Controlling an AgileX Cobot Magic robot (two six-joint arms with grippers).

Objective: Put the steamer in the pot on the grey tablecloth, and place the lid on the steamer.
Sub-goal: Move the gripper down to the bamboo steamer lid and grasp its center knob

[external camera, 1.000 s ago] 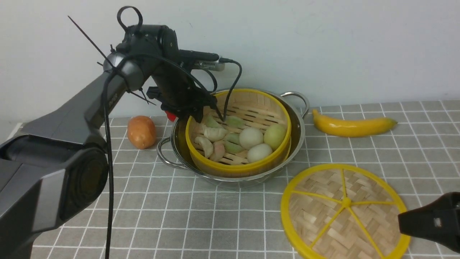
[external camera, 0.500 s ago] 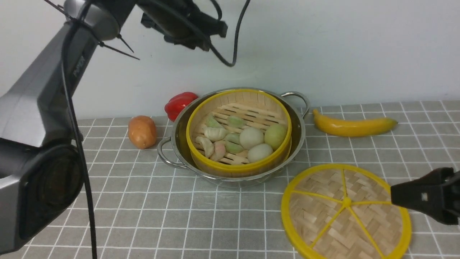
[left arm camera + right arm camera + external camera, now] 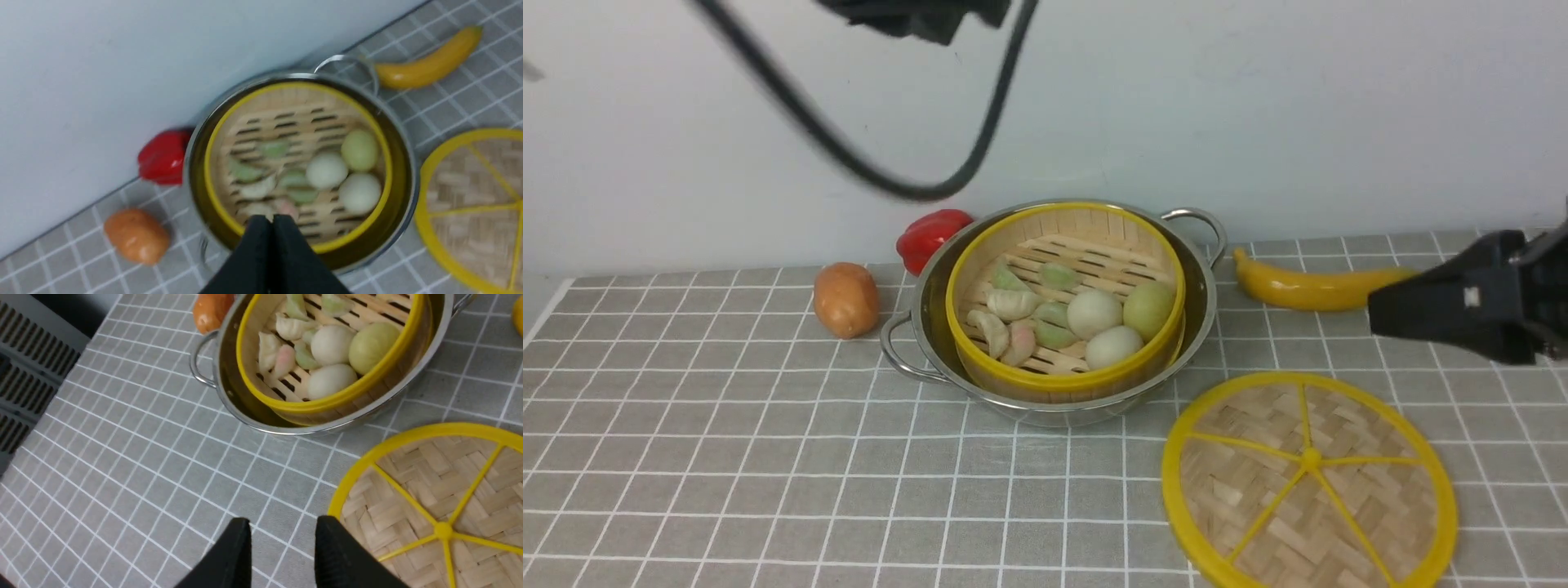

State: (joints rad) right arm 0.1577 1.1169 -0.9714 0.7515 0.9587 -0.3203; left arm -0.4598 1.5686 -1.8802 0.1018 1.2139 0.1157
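Note:
The steamer, with pale buns and dumplings, sits inside the steel pot on the grey tablecloth. The lid lies flat on the cloth at the front right, apart from the pot. My left gripper is shut and empty, high above the near rim of the steamer; in the front view only a dark part and its cable show at the top edge. My right gripper is open and empty, in the air by the edge of the lid. It shows at the right edge of the front view.
A yellow banana lies right of the pot. A red pepper and an orange vegetable lie to its left. A pale wall stands close behind. A dark slatted surface lies beyond the cloth's edge.
My left gripper has moved away from the steamer's rim and risen almost out of the front view. The steamer stays in the pot. My right gripper has risen and moved further back, above the lid's far side.

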